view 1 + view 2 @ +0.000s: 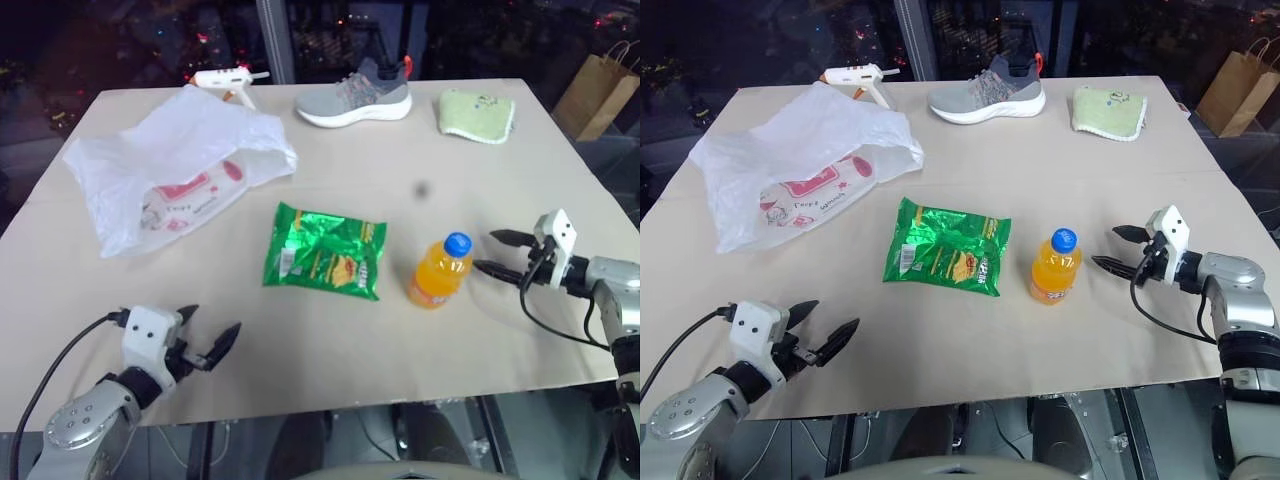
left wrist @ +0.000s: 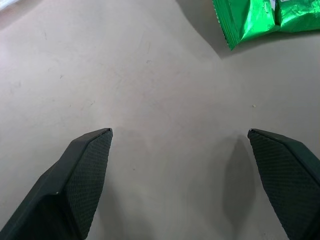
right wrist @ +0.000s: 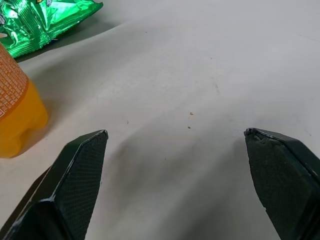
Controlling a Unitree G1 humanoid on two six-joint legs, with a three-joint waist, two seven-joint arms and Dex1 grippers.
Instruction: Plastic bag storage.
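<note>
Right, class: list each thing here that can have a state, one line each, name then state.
Plastic bag: lying crumpled on the table, untouched.
Bottle: upright, blue cap on.
Snack packet: lying flat, sealed.
Shoe: upright on its sole.
Left gripper: jaws open, empty.
Right gripper: jaws open, empty.

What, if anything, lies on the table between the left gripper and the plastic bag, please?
Nothing visible does. The left gripper hovers open over the near left of the table, and only bare tabletop lies between it and the plastic bag farther back. The green snack packet lies to the right of that path.
</note>
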